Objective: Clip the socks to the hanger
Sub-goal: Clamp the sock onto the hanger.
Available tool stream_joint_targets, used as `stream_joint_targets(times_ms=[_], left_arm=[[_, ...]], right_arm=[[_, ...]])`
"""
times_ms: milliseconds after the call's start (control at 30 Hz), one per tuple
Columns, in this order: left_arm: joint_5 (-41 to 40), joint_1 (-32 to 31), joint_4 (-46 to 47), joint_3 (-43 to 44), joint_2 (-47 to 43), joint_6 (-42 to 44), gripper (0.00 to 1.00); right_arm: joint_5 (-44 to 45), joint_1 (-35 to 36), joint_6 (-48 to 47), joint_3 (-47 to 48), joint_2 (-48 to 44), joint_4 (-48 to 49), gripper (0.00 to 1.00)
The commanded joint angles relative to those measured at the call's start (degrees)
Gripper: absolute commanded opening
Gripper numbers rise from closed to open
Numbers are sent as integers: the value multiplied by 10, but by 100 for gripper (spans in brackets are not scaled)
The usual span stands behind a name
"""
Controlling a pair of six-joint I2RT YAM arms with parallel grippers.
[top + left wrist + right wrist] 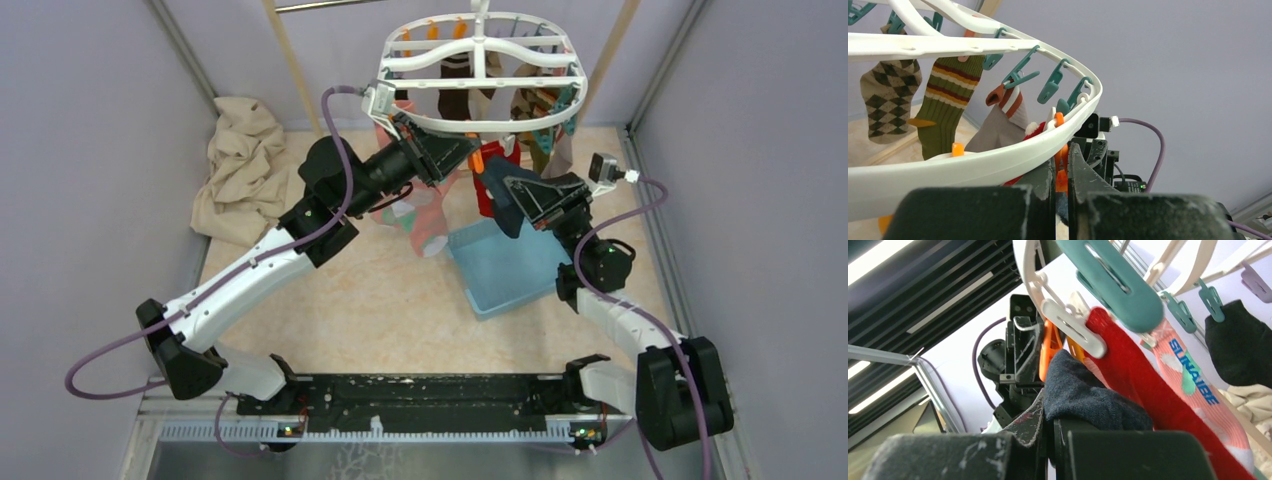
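The white oval hanger (480,68) hangs at the back with teal and orange pegs on its rim (998,162). My left gripper (468,152) is under the front rim, shut on an orange peg (1062,180); its jaws (1061,155) squeeze the peg. My right gripper (503,186) is shut on the dark navy sock (1088,390) and holds its edge up against that orange peg (1050,347). The sock (506,216) droops below the gripper. The red sock (1128,385) hangs clipped to the rim right beside it (485,200).
A blue basket (510,268) sits below the right gripper. A beige cloth (238,170) lies back left. Argyle (890,95), striped (945,100), pink (1193,380) and black (1238,345) socks hang on the hanger. Wooden poles (293,70) flank it.
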Motion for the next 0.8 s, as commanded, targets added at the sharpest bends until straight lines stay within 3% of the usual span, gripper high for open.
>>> stream_joint_targets(times_ms=[0, 767], left_arm=[[12, 0, 48, 1, -19, -14, 0], [1, 0, 65, -18, -23, -20, 0]], right_arm=[[-3, 3, 13, -4, 3, 108, 0], [-20, 19, 27, 25, -9, 105, 0]])
